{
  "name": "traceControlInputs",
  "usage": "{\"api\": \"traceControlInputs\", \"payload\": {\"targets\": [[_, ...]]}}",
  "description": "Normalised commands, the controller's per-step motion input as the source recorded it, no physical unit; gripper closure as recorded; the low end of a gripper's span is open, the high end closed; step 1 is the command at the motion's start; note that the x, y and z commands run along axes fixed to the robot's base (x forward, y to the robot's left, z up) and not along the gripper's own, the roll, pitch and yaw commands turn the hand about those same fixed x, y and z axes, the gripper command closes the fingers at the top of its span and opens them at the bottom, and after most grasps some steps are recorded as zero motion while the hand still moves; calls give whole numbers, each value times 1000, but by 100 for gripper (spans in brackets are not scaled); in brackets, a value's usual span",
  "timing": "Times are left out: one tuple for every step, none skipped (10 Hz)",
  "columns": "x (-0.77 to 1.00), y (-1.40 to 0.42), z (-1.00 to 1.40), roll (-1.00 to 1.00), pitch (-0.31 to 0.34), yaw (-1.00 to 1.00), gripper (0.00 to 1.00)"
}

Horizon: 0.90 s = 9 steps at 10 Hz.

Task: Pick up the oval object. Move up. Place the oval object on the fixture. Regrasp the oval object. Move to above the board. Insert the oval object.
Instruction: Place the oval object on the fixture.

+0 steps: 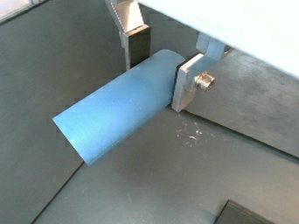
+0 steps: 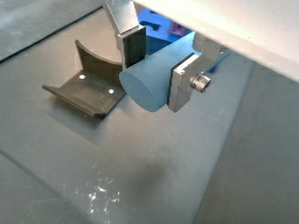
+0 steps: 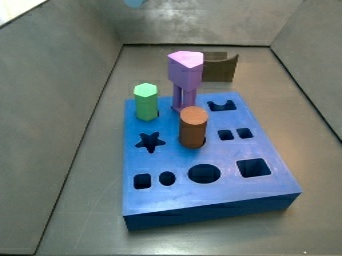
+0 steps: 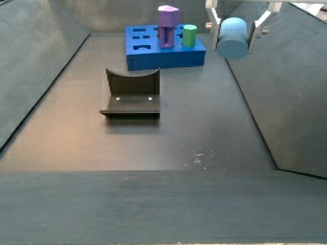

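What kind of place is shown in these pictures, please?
Probably a robot test cell, not a home: a bare grey floor with walls, a blue board with shaped cutouts and pegs, and a dark fixture. The claw holds the oval object above the floor.

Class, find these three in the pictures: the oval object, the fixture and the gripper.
oval object (image 1: 117, 109), a wrist view, its long side.
fixture (image 4: 130, 96), a side view, its base plate.
gripper (image 2: 158, 61), a wrist view, between its fingertips, raised, holding the oval object.

Dark grey matte floor (image 4: 153, 163), sloping grey side walls (image 4: 38, 67) (a trough-like enclosure), faint scuffed glints (image 2: 100, 194)
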Motion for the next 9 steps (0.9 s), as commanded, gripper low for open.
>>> {"api": "traceControlInputs", "payload": {"targets": [[1000, -959, -194, 339, -22, 795, 100], [1000, -928, -186, 323, -20, 647, 100], [1000, -856, -154, 240, -3, 381, 100], [1000, -763, -150, 177, 0, 212, 100], [1000, -678, -145, 159, -2, 137, 100], [1000, -624, -138, 151, -1, 104, 100], [1000, -540, -122, 136, 4, 64, 100], [1000, -493, -116, 131, 13, 49, 100], [1000, -397, -100, 129, 24, 36, 100]]}}
